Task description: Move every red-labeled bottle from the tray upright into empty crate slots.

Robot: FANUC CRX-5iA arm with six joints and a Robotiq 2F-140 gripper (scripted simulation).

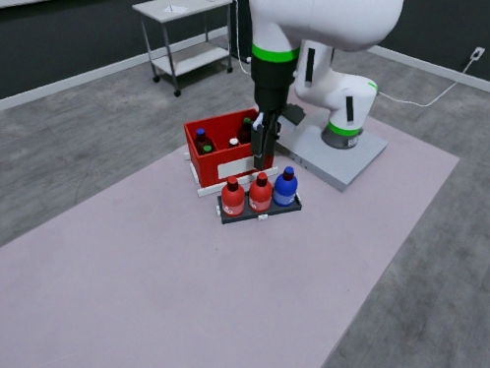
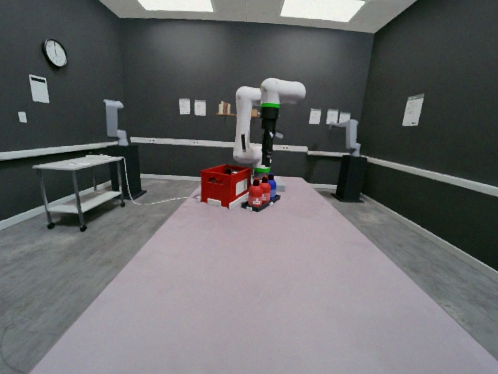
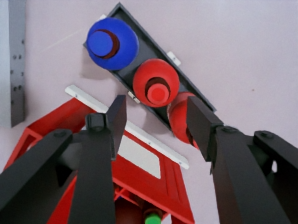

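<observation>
Two red-labeled bottles [image 1: 232, 199] [image 1: 261, 193] and a blue bottle [image 1: 285, 188] stand upright on the dark tray [image 1: 291, 207]. In the wrist view the blue bottle [image 3: 112, 43] and the middle red bottle [image 3: 156, 82] show from above; the other red bottle [image 3: 178, 117] is partly hidden by a finger. The red crate [image 1: 216, 162] [image 3: 145, 185] [image 2: 225, 185] stands just behind the tray and holds several capped bottles [image 1: 200, 135]. My gripper [image 1: 261, 164] [image 3: 156, 109] is open and empty. It points down above the gap between crate and tray, over the red bottles.
The robot's grey base plate [image 1: 335, 153] lies right of the crate. A metal cart [image 1: 182, 30] [image 2: 75, 175] stands far back left. Everything sits on a long pink mat [image 1: 148, 276]. White brackets edge the crate's foot.
</observation>
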